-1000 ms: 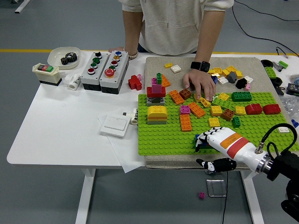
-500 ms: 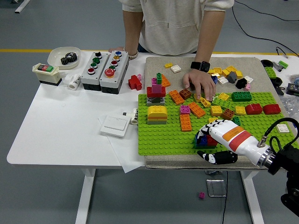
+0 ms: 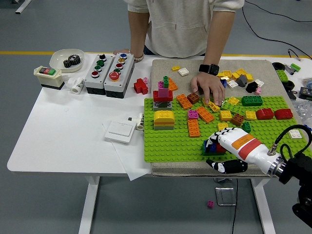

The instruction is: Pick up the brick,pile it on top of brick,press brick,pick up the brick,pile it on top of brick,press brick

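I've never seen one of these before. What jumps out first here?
A white and orange robot hand comes in from the lower right, fingers over small bricks on a bright green baseplate. Across the table, a person's hand rests among scattered colourful bricks, and a yellow-topped stack stands to the left.

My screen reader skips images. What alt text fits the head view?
The robot's right hand covers a blue and red brick stack on the green baseplate of scattered bricks. A person's hand rests on bricks at its far edge.
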